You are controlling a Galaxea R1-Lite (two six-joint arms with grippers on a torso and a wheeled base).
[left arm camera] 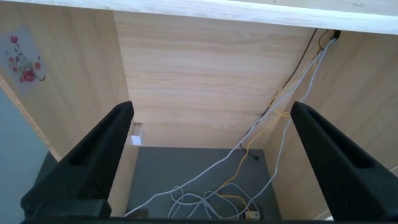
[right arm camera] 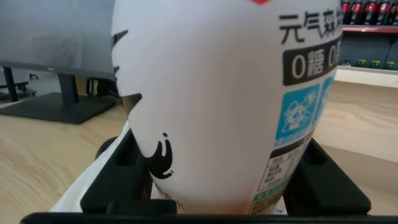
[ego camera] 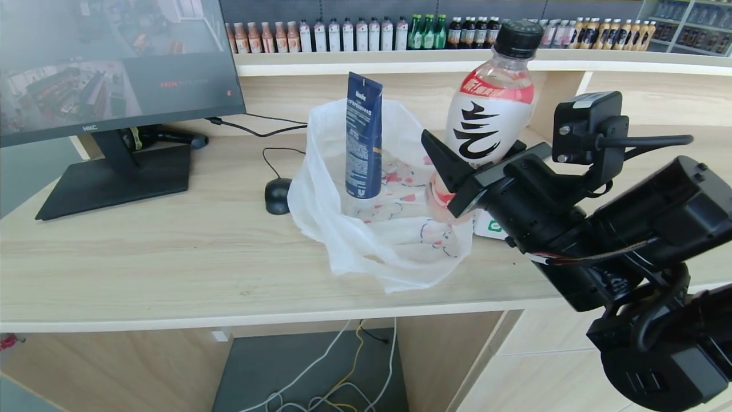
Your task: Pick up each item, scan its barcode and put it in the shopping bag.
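My right gripper (ego camera: 466, 180) is shut on a clear drink bottle (ego camera: 490, 109) with a white label and black cap, held upright just above the right rim of the white shopping bag (ego camera: 377, 229). The bottle's label (right arm camera: 230, 93) is seen close up, clamped between the black fingers (right arm camera: 115, 177). A blue tube (ego camera: 363, 137) stands upright inside the bag. My left gripper (left arm camera: 211, 162) hangs below the counter, open, with nothing between its fingers (left arm camera: 99, 155).
A monitor (ego camera: 108, 68) on a black stand sits at the counter's left, with a black mouse (ego camera: 278, 195) and its cable beside the bag. A small white box (ego camera: 490, 226) lies behind the gripper. Cables (left arm camera: 249, 168) hang under the counter. Drink bottles line the back shelf (ego camera: 434, 33).
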